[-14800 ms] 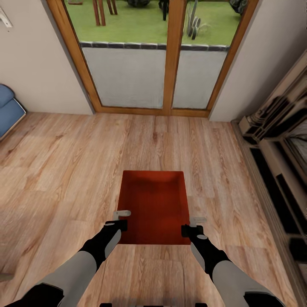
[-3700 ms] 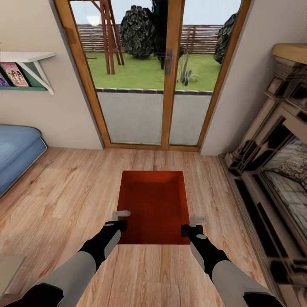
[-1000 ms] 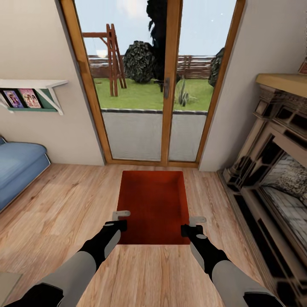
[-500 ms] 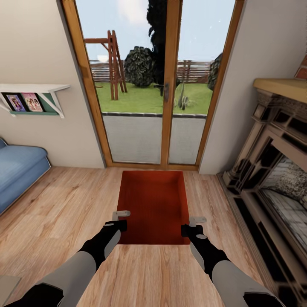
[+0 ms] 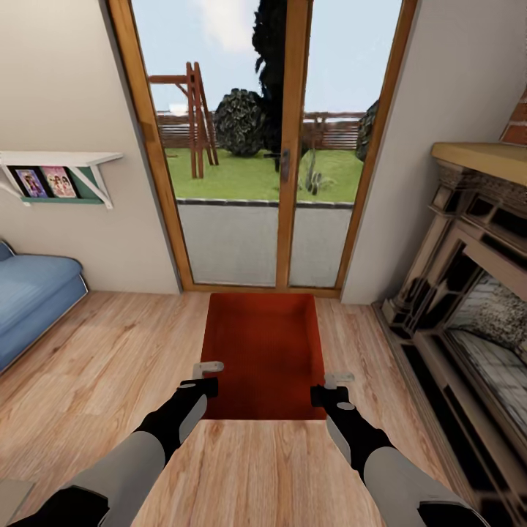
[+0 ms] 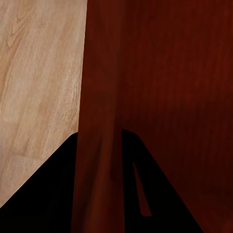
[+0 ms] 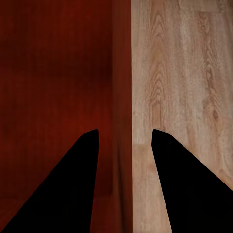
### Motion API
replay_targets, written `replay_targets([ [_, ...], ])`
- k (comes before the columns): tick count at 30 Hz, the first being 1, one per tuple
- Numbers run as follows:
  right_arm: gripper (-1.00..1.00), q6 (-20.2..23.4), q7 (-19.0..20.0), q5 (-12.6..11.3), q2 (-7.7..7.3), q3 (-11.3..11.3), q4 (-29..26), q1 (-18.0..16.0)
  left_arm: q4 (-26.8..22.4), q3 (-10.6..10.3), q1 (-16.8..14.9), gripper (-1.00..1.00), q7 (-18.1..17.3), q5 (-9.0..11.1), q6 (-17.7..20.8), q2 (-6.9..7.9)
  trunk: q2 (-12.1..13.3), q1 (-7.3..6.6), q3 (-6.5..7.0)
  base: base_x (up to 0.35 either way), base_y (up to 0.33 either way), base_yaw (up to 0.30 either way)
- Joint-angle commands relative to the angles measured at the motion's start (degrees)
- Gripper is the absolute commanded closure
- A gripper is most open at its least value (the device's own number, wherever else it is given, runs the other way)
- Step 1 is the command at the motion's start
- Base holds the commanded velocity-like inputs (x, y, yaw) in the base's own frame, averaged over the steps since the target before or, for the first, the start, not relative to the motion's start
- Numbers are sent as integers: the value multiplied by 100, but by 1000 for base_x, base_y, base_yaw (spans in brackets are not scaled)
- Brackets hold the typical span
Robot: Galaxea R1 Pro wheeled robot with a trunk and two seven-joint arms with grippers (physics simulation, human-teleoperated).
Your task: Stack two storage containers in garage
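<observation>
Carrying stage, in the living room: storage container point(image 5: 265, 351) at lower centre, left claw point(image 5: 207, 372) and right claw point(image 5: 334, 386) clamped astride its side walls; next, turning away from glass doors point(image 5: 271, 146) toward garage.

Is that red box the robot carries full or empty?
Empty: the storage container shows only its bare red bottom inside.

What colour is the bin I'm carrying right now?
Red-orange all over, plain and unpatterned; the storage container shows best in the head view.
</observation>
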Motion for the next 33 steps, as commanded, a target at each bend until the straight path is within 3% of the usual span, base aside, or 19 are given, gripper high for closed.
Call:
replay_targets([
  [1, 100, -36, -29, 143, 6, -89, -26, -6, 9, -2, 0, 100, 86, 42, 47, 4, -11, 3, -1, 0, 0, 0],
  [33, 100, -33, -23, 168, 11, -89, -26, -6, 9, -2, -1, 100, 86, 50, 40, 4, -11, 3, 294, 0, 0, 0],
])
